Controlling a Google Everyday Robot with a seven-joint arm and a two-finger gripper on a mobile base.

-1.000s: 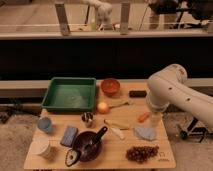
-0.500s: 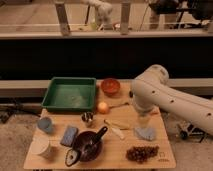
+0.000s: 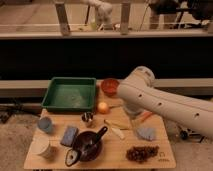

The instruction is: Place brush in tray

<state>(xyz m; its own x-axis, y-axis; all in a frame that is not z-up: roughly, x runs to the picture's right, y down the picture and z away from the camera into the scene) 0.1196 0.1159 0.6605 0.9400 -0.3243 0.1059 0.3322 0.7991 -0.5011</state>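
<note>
Arm (image 3: pixel 165 102) swung leftward; gripper (image 3: pixel 133 116) over table's right half, state unclear. One brush (image 3: pixel 72 158), one tray (image 3: pixel 70 95).

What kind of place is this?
Probably a robot test lab: a wooden table set with a green tray, a brush and an orange bowl, railing behind, and the robot's gripper hanging over the table.

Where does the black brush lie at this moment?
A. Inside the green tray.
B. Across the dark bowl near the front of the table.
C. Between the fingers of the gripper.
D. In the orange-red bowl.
B: the brush lies across the dark bowl, outside the tray; the gripper hangs over the table's right half, apart from it.
</note>
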